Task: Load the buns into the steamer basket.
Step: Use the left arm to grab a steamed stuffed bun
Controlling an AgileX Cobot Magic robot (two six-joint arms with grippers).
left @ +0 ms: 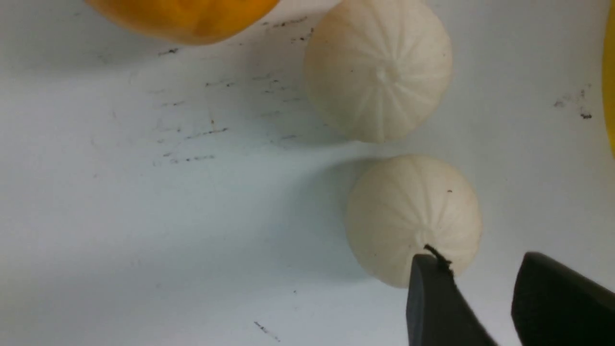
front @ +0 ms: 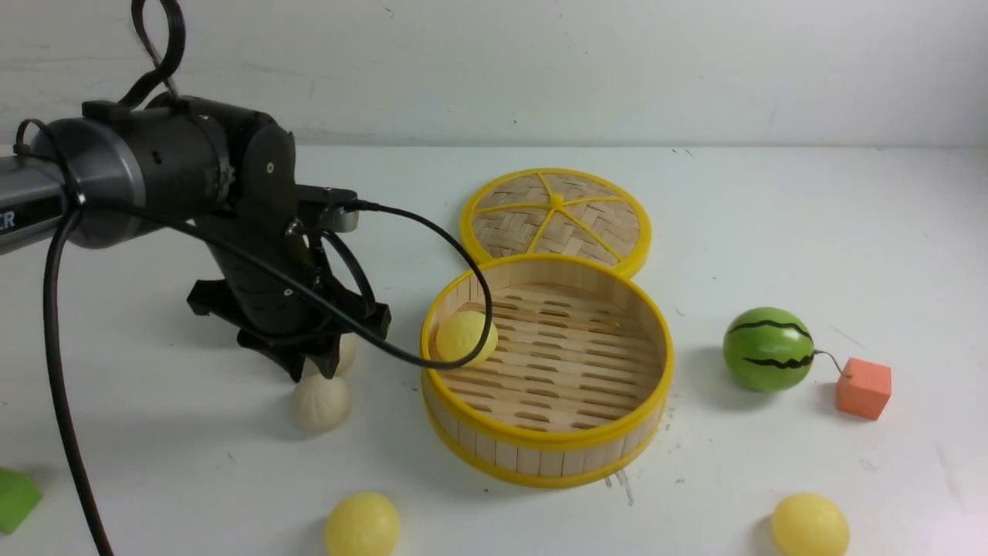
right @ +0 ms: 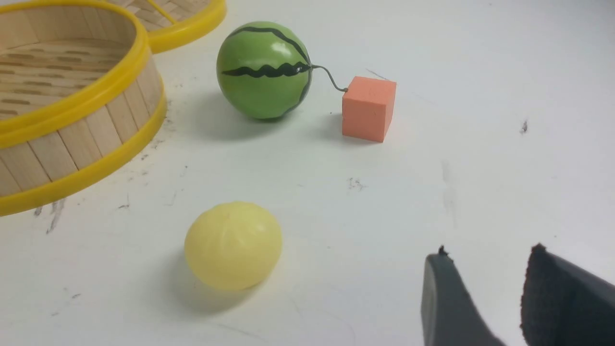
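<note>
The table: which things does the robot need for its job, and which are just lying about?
Needed: steamer basket, yellow bun inside it, two white pleated buns, two yellow buns outside.
Lying about: woven lid, watermelon ball, orange cube, green block, orange fruit.

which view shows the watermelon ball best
The right wrist view: the watermelon ball sits close and large, with its black stripes and wire stem plain to see. The front view shows it whole but smaller, to the right of the steamer basket. The left wrist view does not show it at all.
</note>
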